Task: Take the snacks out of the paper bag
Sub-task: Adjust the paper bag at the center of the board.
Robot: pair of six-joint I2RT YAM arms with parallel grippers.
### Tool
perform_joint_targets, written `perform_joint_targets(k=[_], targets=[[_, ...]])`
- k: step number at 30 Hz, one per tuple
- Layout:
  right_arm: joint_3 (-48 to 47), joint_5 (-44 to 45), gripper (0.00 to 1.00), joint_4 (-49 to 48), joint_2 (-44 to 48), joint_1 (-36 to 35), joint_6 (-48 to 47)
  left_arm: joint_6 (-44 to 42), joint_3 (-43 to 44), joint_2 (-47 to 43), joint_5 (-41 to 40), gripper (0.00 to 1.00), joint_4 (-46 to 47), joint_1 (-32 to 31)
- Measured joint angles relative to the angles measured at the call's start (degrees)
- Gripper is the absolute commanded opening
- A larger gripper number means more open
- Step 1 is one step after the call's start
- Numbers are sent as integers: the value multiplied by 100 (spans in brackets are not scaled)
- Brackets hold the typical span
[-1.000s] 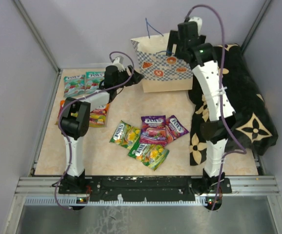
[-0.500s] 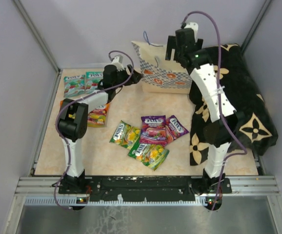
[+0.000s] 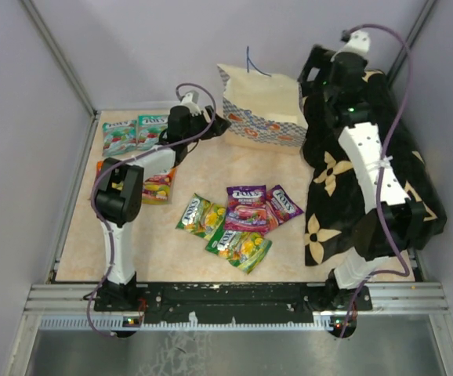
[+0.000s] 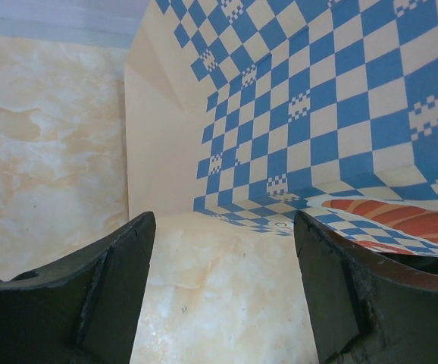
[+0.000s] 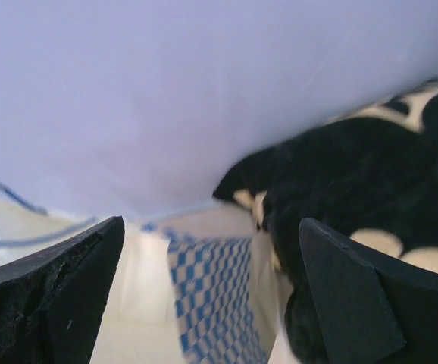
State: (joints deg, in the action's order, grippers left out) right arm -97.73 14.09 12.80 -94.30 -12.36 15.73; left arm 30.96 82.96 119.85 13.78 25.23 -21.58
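The paper bag stands tilted at the back of the table, tan face up, checkered band low, blue cord handle on top. My left gripper is open at its lower left corner. In the left wrist view the gripper has bare tabletop between its jaws and the bag's checkered side just ahead. My right gripper is open and empty, raised beside the bag's right edge. Snacks lie on the table: teal packets, an orange one, and green and purple ones.
A black flower-patterned cloth covers the right side of the table under the right arm, also seen as the cloth in the right wrist view beside the bag's band. Pale walls close in the back and sides.
The right arm has pulled away from the bag and swung right and up over the cloth. The bag has tipped forward and shifted slightly. The left arm has stayed put.
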Motion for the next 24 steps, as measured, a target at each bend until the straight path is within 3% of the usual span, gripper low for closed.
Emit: perform_joint_targets(k=[6,14,19,21,24], targets=[[-732,-555,95,-98,-149,503,63,35,756,402,-387,79,-251,44],[-612,-2988,93,-887,-1263,1325,730,404,2197,1384,-710,79,-780,411],[-619,-3884,93,-1311,-2166,1729,1099,608,3163,2009,-745,78,-1362,774],[-621,-4157,93,-1497,-2439,1746,1202,632,3136,1993,-761,76,-1480,883],[-686,-4546,92,-1827,-2780,1700,1416,654,2267,1556,-761,73,-1285,892]])
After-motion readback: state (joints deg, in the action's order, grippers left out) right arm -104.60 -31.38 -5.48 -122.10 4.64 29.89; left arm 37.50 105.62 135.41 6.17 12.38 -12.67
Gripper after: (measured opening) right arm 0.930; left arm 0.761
